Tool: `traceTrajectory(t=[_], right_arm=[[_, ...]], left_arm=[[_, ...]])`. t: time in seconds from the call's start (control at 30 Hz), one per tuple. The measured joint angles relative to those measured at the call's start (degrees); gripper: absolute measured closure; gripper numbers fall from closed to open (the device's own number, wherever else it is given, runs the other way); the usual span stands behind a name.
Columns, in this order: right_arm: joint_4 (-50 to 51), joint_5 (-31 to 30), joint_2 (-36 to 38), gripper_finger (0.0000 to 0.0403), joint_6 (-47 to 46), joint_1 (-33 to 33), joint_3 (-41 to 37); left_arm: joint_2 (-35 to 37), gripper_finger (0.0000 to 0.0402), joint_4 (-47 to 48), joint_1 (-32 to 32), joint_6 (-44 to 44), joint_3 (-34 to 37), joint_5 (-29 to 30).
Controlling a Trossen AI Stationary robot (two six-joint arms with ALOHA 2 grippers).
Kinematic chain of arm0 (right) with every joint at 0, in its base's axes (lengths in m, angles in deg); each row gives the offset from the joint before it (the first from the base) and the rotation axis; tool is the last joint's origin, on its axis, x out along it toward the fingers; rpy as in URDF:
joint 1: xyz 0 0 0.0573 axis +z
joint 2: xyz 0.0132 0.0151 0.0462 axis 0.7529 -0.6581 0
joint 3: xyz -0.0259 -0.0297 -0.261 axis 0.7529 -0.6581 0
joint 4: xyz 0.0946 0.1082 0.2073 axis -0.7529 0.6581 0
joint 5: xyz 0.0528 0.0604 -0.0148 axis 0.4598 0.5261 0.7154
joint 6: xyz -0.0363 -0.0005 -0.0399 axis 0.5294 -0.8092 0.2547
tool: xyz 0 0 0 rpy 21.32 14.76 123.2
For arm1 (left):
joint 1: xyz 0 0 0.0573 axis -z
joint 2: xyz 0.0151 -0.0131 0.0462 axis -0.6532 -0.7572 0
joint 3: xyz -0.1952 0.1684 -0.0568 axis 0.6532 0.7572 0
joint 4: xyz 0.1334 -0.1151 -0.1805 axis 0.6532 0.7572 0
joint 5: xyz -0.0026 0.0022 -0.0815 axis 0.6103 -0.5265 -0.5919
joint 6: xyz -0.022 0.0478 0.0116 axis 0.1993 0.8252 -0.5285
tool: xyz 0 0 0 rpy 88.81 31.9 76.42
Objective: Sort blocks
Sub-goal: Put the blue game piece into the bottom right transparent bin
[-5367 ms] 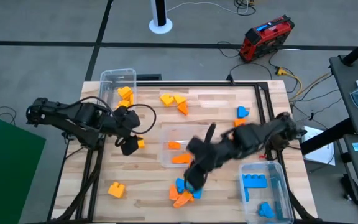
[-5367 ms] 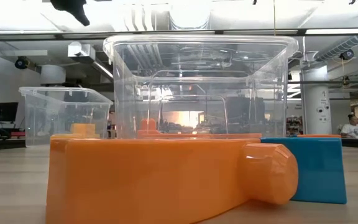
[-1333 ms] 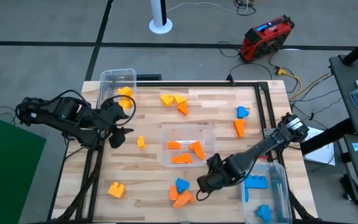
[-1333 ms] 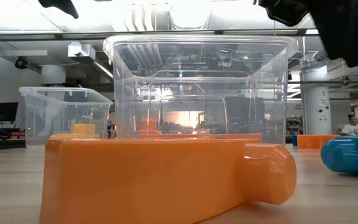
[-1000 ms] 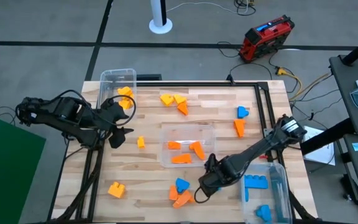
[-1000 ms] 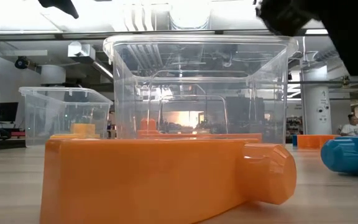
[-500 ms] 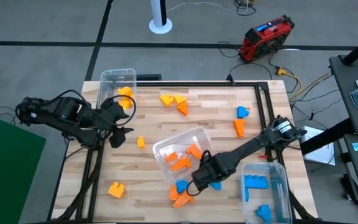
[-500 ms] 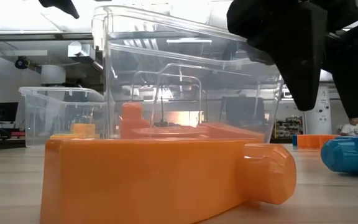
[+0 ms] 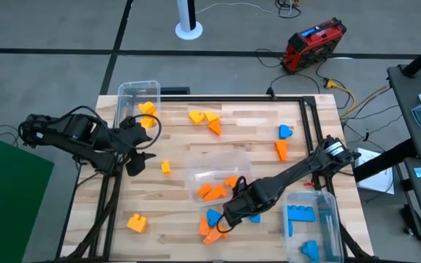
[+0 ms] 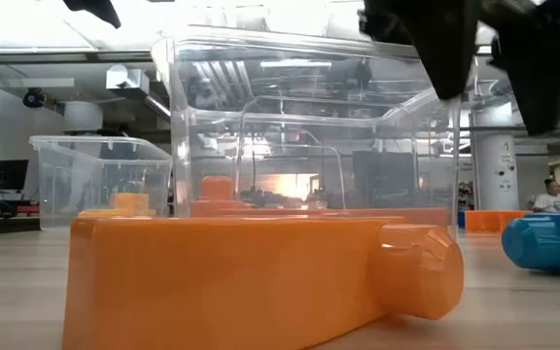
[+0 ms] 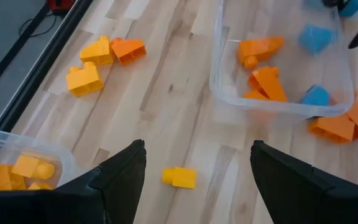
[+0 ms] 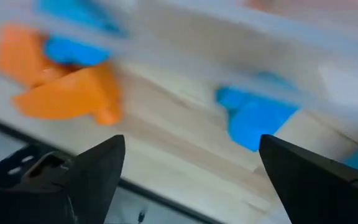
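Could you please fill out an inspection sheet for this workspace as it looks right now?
Surface: wooden table, blocks scattered.
Job's things: orange blocks in middle clear bin; yellow blocks in far-left bin; blue blocks in right bin.
Clutter: nothing seen.
End effectors: left end effector open above table; right end effector open, low beside middle bin.
Cables: yellow cable on floor.
Surroundings: red device, white post base.

left arm (image 9: 71, 135): matte black jointed links, a thin black cable looping above it
right arm (image 9: 298, 174): matte black, pale band at its base joint
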Motion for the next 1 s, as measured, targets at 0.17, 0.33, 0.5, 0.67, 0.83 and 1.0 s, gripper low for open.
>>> traceTrajectory(t=[0.17, 0.33, 0.5, 0.67, 0.83, 1.0], right_arm=[[-0.43, -3.40, 0.02, 0.0039, 2.71, 0.07, 5.72], [-2.03, -13.97, -0.77, 0.0088, 5.27, -0.26, 10.69], [-3.90, -17.76, -3.76, 0.0202, 8.62, -2.23, 13.38], [-3.35, -17.71, -7.19, 0.0306, 12.44, -3.63, 16.41], [-3.24, -18.42, -8.73, 0.0377, 14.51, -5.09, 18.83], [-3.49, -19.64, -9.20, 0.0390, 15.96, -6.85, 19.03]], left_arm=[[0.00, 0.0138, 0.69, -0.02, 0.45, 0.00, -0.02], [0.00, 0.0138, 0.66, -0.02, -0.28, 0.00, -0.02], [0.00, 0.0138, 0.55, -0.02, -0.34, 0.00, 0.00], [0.00, 0.0138, 0.52, -0.02, -0.59, 0.00, 0.02], [0.00, 0.0138, 0.50, -0.02, -0.83, 0.00, 0.02], [0.00, 0.0138, 0.42, -0.02, -0.83, 0.00, 0.06]])
